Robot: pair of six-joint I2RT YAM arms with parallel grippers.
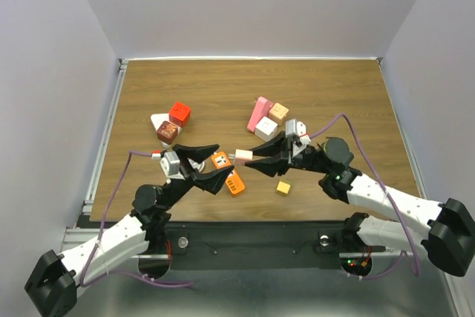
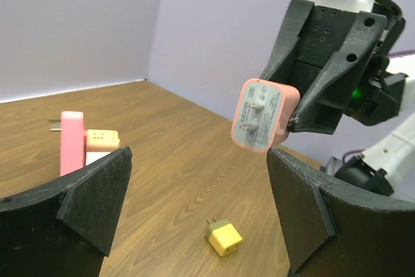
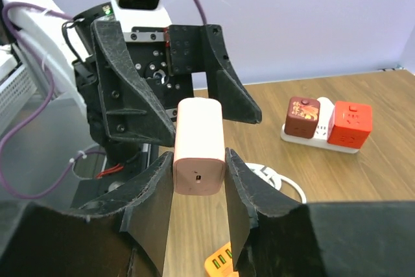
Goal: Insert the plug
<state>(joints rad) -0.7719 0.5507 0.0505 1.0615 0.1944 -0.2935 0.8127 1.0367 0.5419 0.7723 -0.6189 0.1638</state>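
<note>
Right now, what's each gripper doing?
Left gripper: open, holding nothing.
Right gripper: closed on the pink plug.

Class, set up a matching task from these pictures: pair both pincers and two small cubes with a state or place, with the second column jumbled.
Column one:
1. left pincer
2. right pincer
3. yellow cube adapter
4. red cube

Column two:
A. on the white base, beside the dark red cube
B. shut on the pink charger
C. open, holding nothing
D. lying loose on the wooden table

Pairs: 1-C, 2-B, 3-D, 4-A
</note>
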